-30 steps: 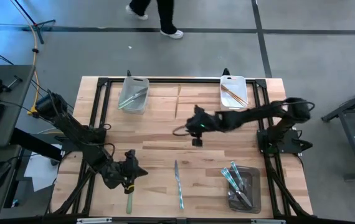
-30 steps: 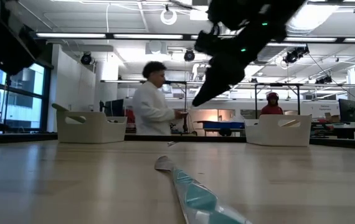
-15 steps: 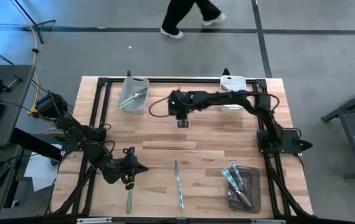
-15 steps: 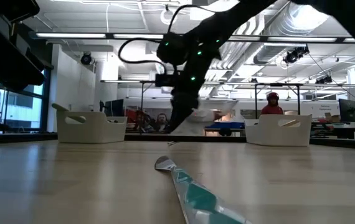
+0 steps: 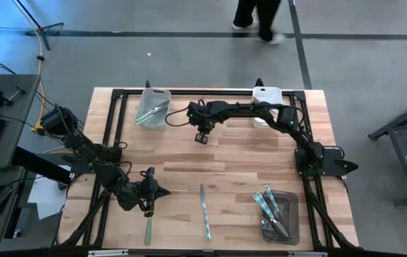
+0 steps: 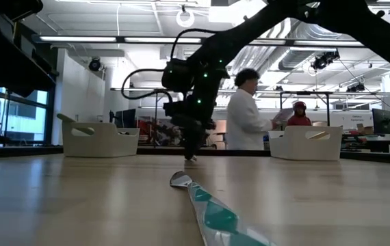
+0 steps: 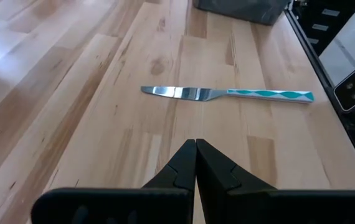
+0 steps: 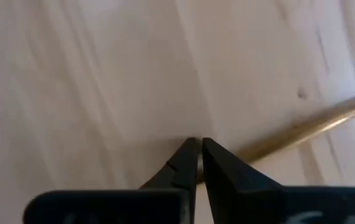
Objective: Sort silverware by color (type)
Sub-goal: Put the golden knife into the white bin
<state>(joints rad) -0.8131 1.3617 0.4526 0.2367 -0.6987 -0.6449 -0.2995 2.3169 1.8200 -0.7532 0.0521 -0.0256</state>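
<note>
A slim gold-bronze piece of silverware (image 8: 302, 129) lies on the wood far back at the table's middle. My right gripper (image 5: 202, 137) stands over its end, fingers closed above it. A knife with a teal and white handle (image 5: 204, 210) lies flat near the front edge, also seen in the low view (image 6: 209, 212) and the left wrist view (image 7: 227, 93). My left gripper (image 5: 151, 195) hovers shut at the front left, touching nothing, with a greenish slim piece (image 5: 147, 230) lying just before it. My right gripper has nothing between its two fingertips (image 8: 184, 158). The fingers come from above, pointing down, and are over the shaft. The piece lies flat on the table, its length running away from the fingers.
A clear bin (image 5: 153, 108) with silver pieces stands far left. A white bin (image 5: 266, 94) stands far right, under my right arm. A grey bin (image 5: 278, 214) with blue-green pieces is at the near right. A person in a white coat (image 6: 246, 119) passes beyond the far edge.
My right gripper has swung from the table's middle toward the far edge and the left, then come down over the end of the gold-bronze piece. A person has walked along beyond the far edge toward the right.
</note>
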